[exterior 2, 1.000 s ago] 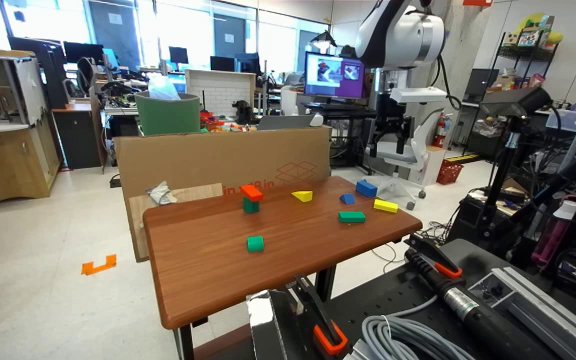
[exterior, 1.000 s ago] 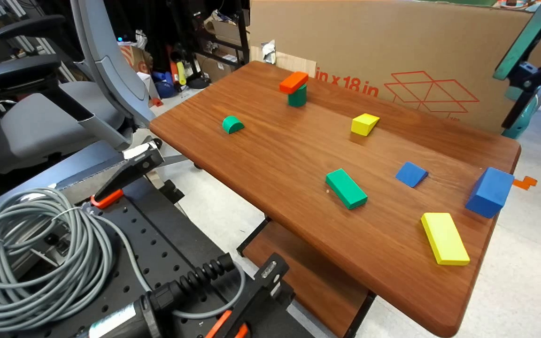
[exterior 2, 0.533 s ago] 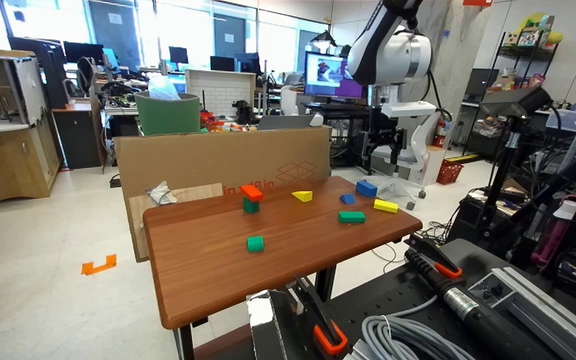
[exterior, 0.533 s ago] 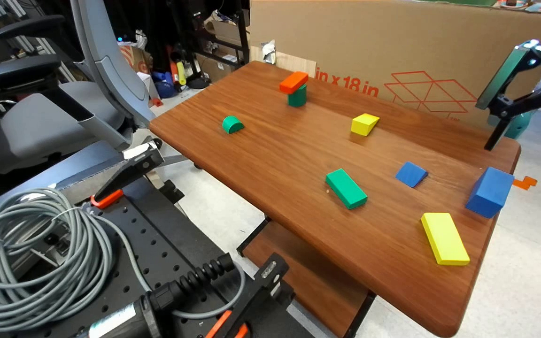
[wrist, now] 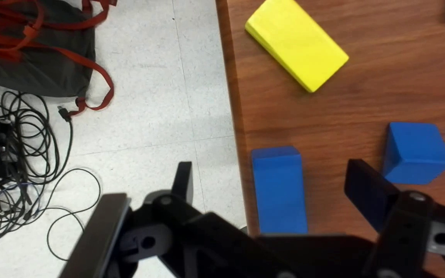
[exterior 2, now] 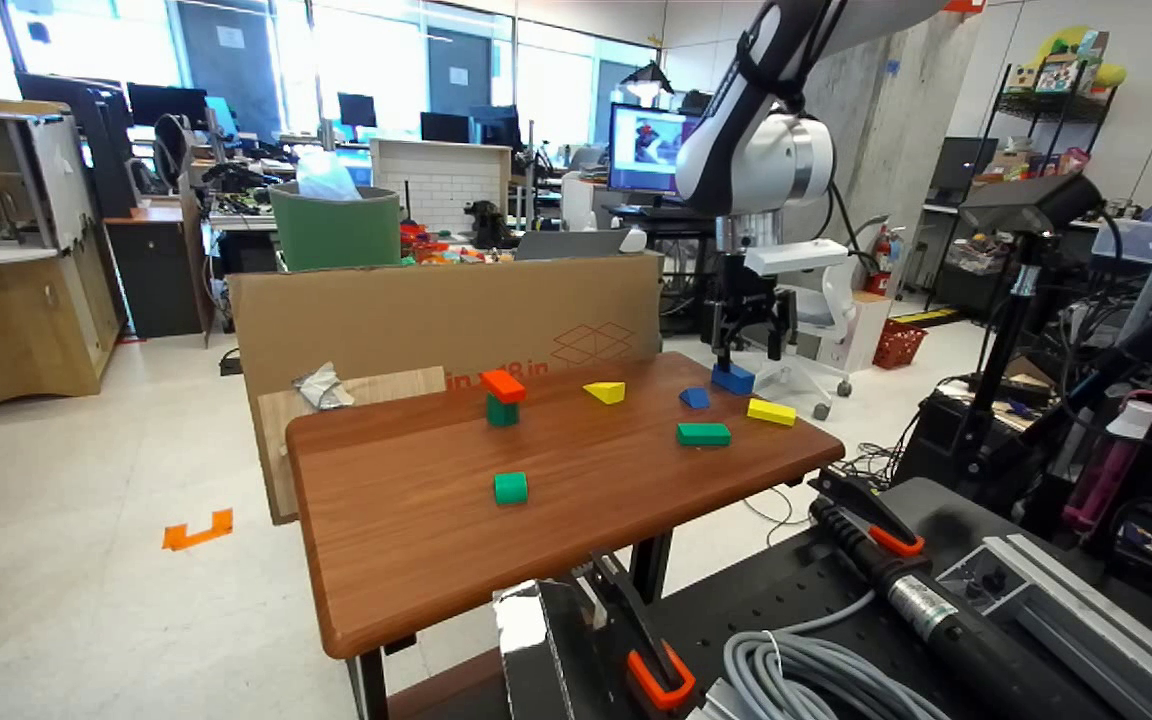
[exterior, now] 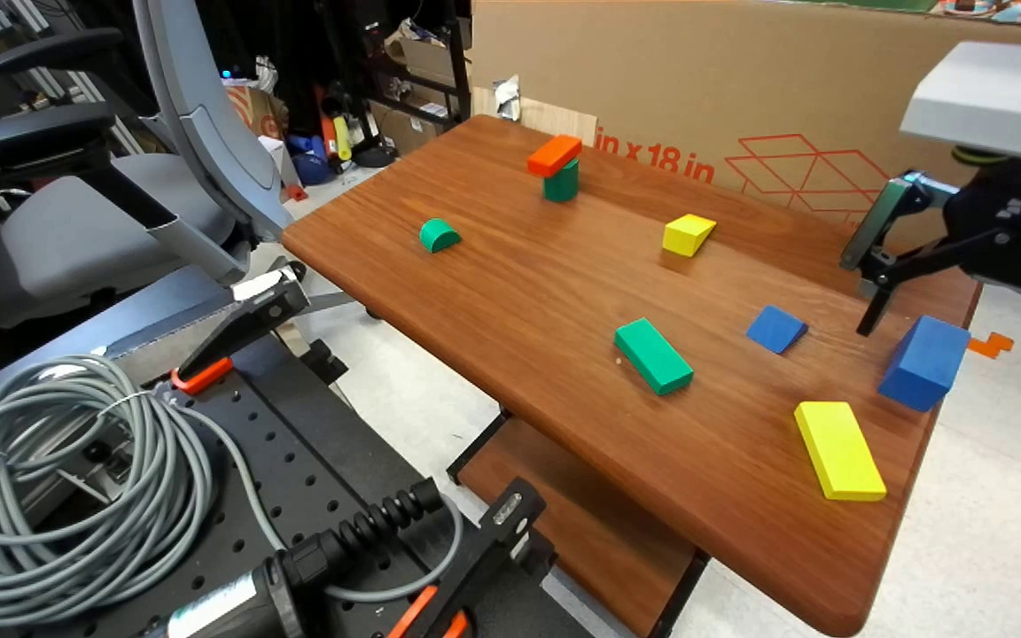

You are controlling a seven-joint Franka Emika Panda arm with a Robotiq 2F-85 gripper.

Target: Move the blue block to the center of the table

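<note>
The blue block (exterior: 925, 361) lies at the right end of the table (exterior: 555, 283), close to its edge. It also shows in an exterior view (exterior 2: 733, 379) and in the wrist view (wrist: 279, 193), where its near end is hidden by the gripper body. My gripper (exterior: 962, 363) is open and empty, pointing down above the block. In the wrist view the gripper (wrist: 270, 170) has its fingers wide apart, one over the floor and one over the table, with the block between and below them. One finger overlaps the block in an exterior view (exterior 2: 750, 357); contact cannot be told.
A smaller blue piece (exterior: 776, 329) lies beside the block, near one finger. A yellow block (exterior: 840, 450) and a green block (exterior: 653, 356) are close by. A yellow wedge (exterior: 686, 235), a green half-round (exterior: 438, 235) and an orange block (exterior: 554, 155) on a green one stand farther off.
My gripper has come almost straight down, from high above to just over the blue block. Its fingers stay open. The blocks have not moved.
</note>
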